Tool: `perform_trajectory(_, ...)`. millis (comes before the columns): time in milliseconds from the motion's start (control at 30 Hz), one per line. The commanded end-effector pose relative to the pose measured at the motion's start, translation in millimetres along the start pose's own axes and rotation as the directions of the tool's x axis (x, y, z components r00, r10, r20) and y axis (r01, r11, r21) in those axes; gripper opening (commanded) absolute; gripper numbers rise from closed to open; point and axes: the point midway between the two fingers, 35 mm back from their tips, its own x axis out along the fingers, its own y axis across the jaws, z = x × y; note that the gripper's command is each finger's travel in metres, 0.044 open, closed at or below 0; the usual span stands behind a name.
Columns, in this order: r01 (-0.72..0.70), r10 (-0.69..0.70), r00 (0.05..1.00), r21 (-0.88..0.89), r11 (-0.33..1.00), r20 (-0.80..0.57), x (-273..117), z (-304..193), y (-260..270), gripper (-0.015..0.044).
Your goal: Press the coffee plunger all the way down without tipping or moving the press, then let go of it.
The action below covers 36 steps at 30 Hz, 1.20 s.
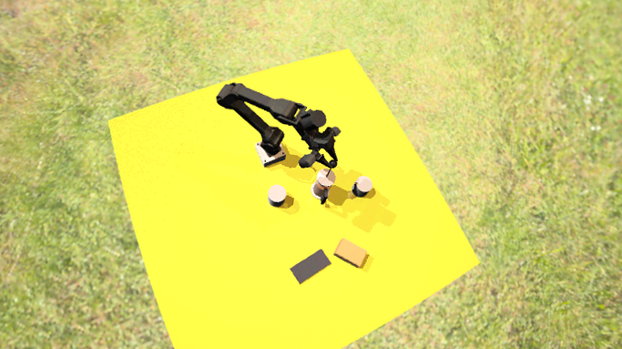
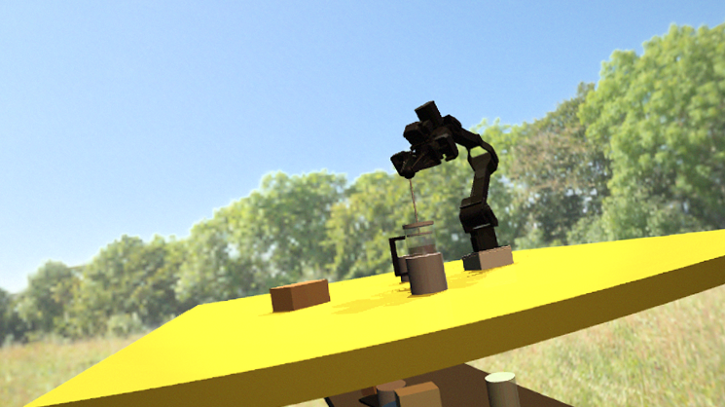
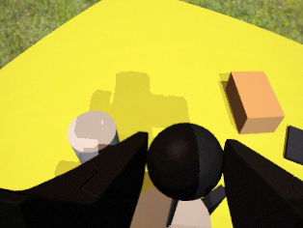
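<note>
Pincer: closed about halfway on the black knob of the plunger, one dark finger pressed to each side of the ball. Arm bent over from its base, pincer pointing down.

Coffee press: directly below the pincer, upright on the yellow table, thin rod rising to the knob, plunger still raised high, black handle to one side.

Cups: one pale cup beyond the pincer to its left, another on the press's other side, both apart from the press.

Orange block: farther out, ahead and right of the pincer.

Dark flat slab: beside the block, well apart from the press.
</note>
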Motion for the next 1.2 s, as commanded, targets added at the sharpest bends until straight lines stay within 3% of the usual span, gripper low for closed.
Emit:
perform_trajectory(0,-0.001,0.001,1.0,-0.005,1.0,0.002,0.7,-0.4,0.1,0.0128)
perform_trajectory(1167,-0.001,0.001,1.0,-0.005,1.0,0.002,33.3,-44.2,0.4,0.0128)
